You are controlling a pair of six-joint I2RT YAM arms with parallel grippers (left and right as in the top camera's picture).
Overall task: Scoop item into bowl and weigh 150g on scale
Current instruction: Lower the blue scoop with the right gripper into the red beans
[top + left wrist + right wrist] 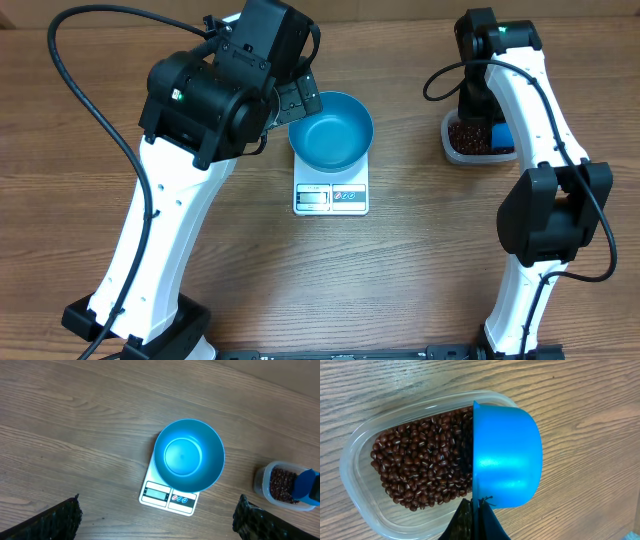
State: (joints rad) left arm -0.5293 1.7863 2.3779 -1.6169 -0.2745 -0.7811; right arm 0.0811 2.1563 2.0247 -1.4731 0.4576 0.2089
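Teal-blue bowl [331, 128]: round and smooth-sided, it stands upright on the white digital scale [331, 195] and covers the far part of the platform. Its inside shows only bare teal surface. The scale lies flat at mid-table on the wooden table [400, 280], with its display window and button panel along the near edge, clear of the bowl; the readout is too small to read. Clear plastic tub [350, 460]: rounded rectangular, it sits on the table to the right of the scale and well apart from it. It holds the red-brown beans [420, 470], a loose mass of small oval grains that covers its floor. Blue scoop [507, 455]: it stands on edge over the tub's right end with its rounded back turned to the wrist camera and its rim against the edge of the bean mass. Whether it holds any beans cannot be told. Right gripper [474, 522]: it is clenched on the scoop's handle end, directly above the tub, so the beans lie just beside and below its tips. Left gripper [300, 100]: it is released, its jaws spread wide with both fingers [52, 522] at the frame's lower corners and nothing between them. It hangs above the table just left of the bowl, touching neither bowl nor scale and far from the beans.
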